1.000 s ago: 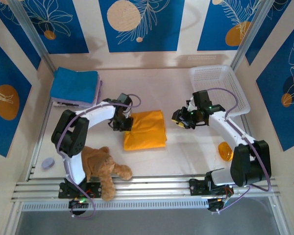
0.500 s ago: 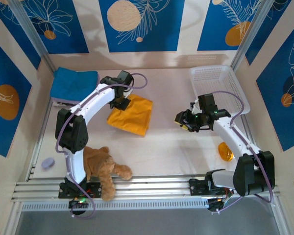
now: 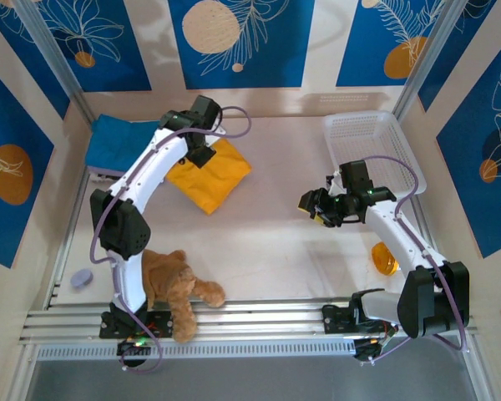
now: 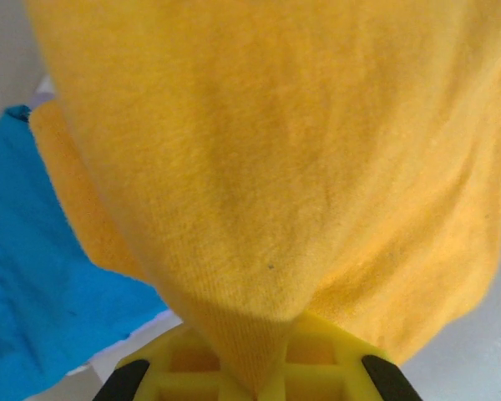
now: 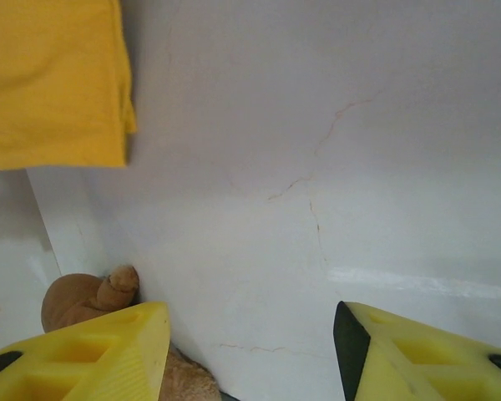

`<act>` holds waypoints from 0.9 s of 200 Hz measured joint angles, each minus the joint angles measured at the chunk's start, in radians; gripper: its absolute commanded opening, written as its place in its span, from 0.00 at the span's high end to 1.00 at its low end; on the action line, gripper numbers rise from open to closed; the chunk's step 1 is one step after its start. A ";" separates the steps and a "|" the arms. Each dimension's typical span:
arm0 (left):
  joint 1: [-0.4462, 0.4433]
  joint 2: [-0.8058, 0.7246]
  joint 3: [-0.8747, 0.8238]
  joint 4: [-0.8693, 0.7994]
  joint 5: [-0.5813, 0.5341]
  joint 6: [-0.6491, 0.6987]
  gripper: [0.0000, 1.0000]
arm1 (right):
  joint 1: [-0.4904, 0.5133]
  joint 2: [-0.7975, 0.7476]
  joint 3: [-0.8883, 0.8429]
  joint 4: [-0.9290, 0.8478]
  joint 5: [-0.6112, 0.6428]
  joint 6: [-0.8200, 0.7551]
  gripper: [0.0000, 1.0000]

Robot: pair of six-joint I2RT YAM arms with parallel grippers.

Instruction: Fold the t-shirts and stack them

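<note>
A folded mustard-orange t-shirt [image 3: 209, 177] hangs from my left gripper [image 3: 202, 149], which is shut on one edge of it near the back left of the table; the cloth [image 4: 275, 167] drapes from the yellow jaws in the left wrist view. A folded blue t-shirt [image 3: 117, 144] lies on a pale lilac one [image 3: 108, 176] in the back left corner, just left of the hanging shirt; the blue one [image 4: 42, 276] also appears beside the orange cloth. My right gripper [image 3: 311, 205] hovers open and empty over bare table at the right, its yellow fingers [image 5: 92, 351] spread apart.
A white mesh basket [image 3: 374, 150] stands at the back right. A brown teddy [image 3: 177, 288] lies by the near left rail. A small orange cup [image 3: 384, 258] sits near the right arm. A small lilac object [image 3: 82, 278] lies at the near left edge.
My left gripper has carried the orange t-shirt from the table's middle to the back left, toward the blue stack. My right gripper has drawn back slightly and opened wider.
</note>
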 measured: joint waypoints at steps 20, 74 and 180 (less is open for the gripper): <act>0.023 0.026 0.076 -0.023 0.001 0.038 1.00 | -0.004 0.000 0.015 -0.023 0.002 -0.008 0.43; 0.052 0.059 0.187 -0.063 -0.004 0.134 1.00 | -0.024 0.001 0.079 -0.061 0.001 -0.030 0.41; 0.213 0.066 0.369 -0.043 0.024 0.193 1.00 | -0.033 0.048 0.190 -0.143 0.001 -0.076 0.40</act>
